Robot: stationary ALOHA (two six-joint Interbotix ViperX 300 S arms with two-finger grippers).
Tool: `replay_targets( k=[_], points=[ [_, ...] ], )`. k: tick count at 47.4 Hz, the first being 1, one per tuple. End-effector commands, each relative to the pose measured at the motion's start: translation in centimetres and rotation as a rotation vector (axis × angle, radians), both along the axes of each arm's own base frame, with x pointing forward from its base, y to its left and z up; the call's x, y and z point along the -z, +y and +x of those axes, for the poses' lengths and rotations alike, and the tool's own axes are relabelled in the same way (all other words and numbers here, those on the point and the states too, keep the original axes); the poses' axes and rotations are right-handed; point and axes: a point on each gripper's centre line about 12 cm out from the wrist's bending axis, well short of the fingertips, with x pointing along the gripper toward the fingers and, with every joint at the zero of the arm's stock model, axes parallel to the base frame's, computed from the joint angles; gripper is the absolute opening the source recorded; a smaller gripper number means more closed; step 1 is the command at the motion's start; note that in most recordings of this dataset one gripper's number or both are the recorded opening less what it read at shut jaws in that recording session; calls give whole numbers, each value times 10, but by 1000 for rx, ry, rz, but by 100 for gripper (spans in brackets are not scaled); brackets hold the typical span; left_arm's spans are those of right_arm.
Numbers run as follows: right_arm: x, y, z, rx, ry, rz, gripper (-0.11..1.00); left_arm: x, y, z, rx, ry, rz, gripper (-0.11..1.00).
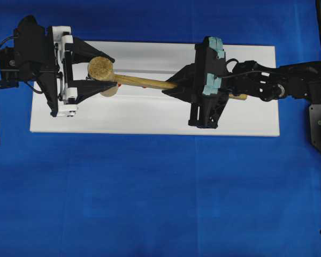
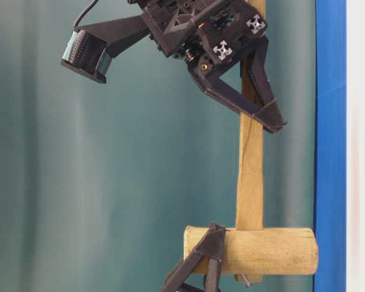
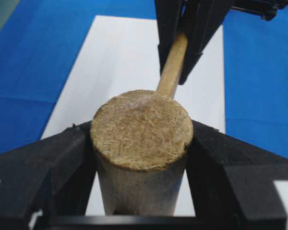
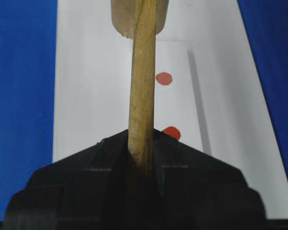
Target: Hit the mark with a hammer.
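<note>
Blue cloth lay under the white board, and near its left edge your left gripper clasped the head of the hammer while your right gripper pinched the handle mid-board. You looked mid-handover; the right jaws needed to spread next. Red marks lay partly hidden beneath the handle.

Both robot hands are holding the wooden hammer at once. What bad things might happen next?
1. The left gripper clamps the hammer by its head while the right gripper clamps the handle. If one arm moves alone, the hammer might twist or slip.
2. The red marks lie on the white board beneath the handle, partly hidden from the right wrist view, so a swing might miss.
</note>
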Motion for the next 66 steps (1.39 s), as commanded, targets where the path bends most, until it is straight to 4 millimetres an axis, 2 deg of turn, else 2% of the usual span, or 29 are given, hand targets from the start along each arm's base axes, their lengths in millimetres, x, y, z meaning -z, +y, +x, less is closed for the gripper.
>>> replay_targets(
  k=[1, 3, 5, 13, 16, 18, 22, 26, 32, 40, 55, 66],
  points=[
    [-18, 2, 3, -11, -49, -14, 3, -10, 0, 3, 0, -36, -1, 48],
    [-18, 2, 3, -11, -49, -12, 8, -10, 0, 3, -1, -37, -6, 48],
    [-18, 3, 3, -12, -49, -12, 18, -10, 0, 2, -4, -36, -14, 48],
    [-23, 4, 3, -16, -68, -26, 70, -7, 0, -1, -28, -29, -108, 48],
    [-28, 6, 2, -30, -86, -57, 86, -6, -1, -2, -46, -26, -174, 48],
    [-31, 6, 1, -35, -96, -71, 92, -7, -1, -3, -63, -29, -243, 48],
    [-39, 6, 0, -46, -118, -97, 88, -7, -1, -4, -99, -34, -366, 48],
    [-42, 6, 0, -56, -127, -121, 88, -7, -1, -5, -144, -49, -522, 48],
    [-40, 6, 2, -71, -124, -149, 89, -8, 0, -7, -226, -90, -797, 48],
    [-34, 7, 6, -95, -107, -186, 89, -2, -1, -8, -310, -82, -1018, 48],
    [-12, 0, 18, -110, -45, -220, 88, -4, -15, -5, -292, -43, -1061, 48],
    [-9, 0, 25, -126, -40, -246, 85, -5, -20, -2, -274, -28, -1046, 48]
  ],
)
